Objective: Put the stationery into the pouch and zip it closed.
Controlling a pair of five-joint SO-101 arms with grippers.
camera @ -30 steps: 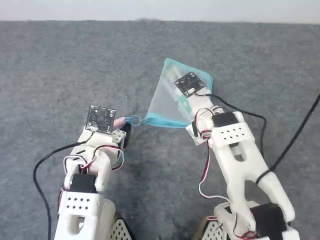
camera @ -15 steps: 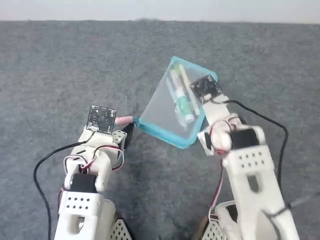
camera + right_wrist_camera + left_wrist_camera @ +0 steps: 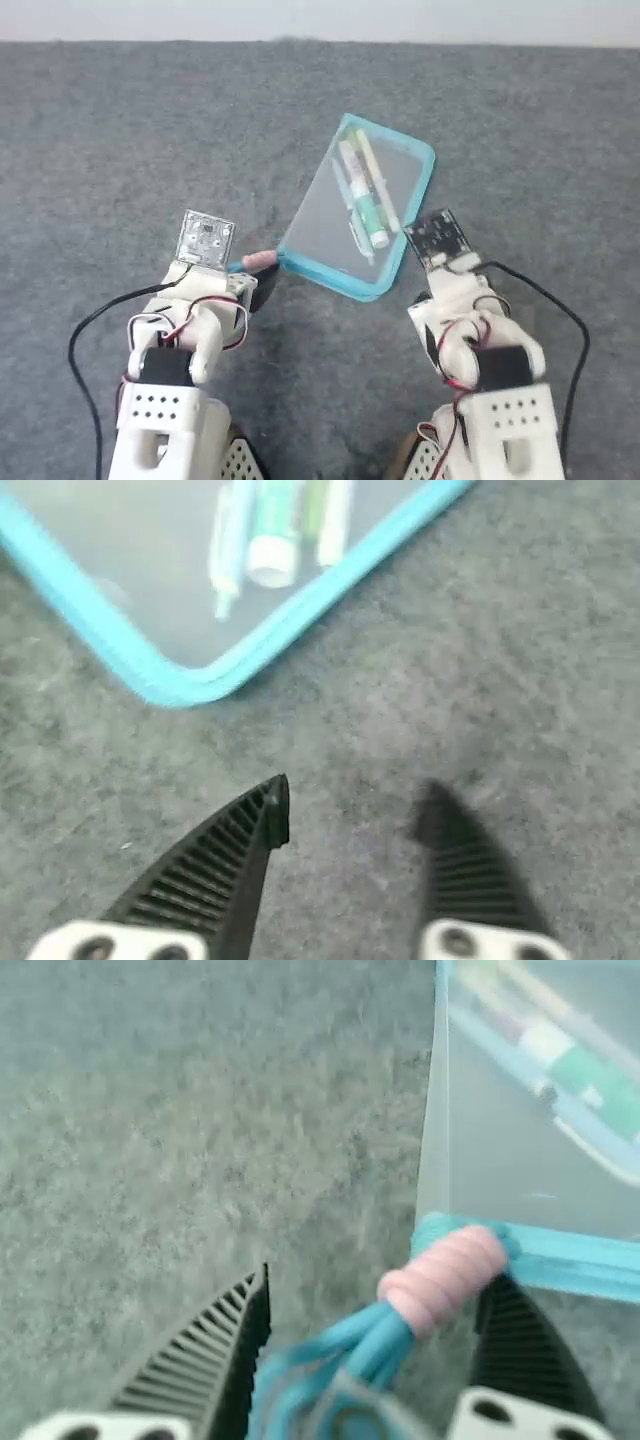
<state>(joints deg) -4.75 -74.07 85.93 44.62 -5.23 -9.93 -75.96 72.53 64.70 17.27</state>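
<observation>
The clear pouch (image 3: 340,215) with a teal border lies flat on the grey carpet, and several pens (image 3: 365,195) show through it. Its pink zip pull (image 3: 262,260) and teal cord point at my left arm. In the left wrist view the pull (image 3: 440,1275) and cord lie loosely between the fingers of my left gripper (image 3: 380,1290), which is open, with the pull close to one finger. The pouch (image 3: 520,1150) is just beyond. My right gripper (image 3: 355,800) stands open over bare carpet, a short way back from the rounded corner of the pouch (image 3: 180,685).
Grey carpet (image 3: 130,130) covers the whole table. A pale wall strip (image 3: 320,20) runs along the far edge. Both arm bases stand at the near edge, with black cables trailing beside them.
The right gripper has let go of the pouch and drawn back toward its base. The pouch, held up and tilted before, now lies flat. The left arm has hardly moved.
</observation>
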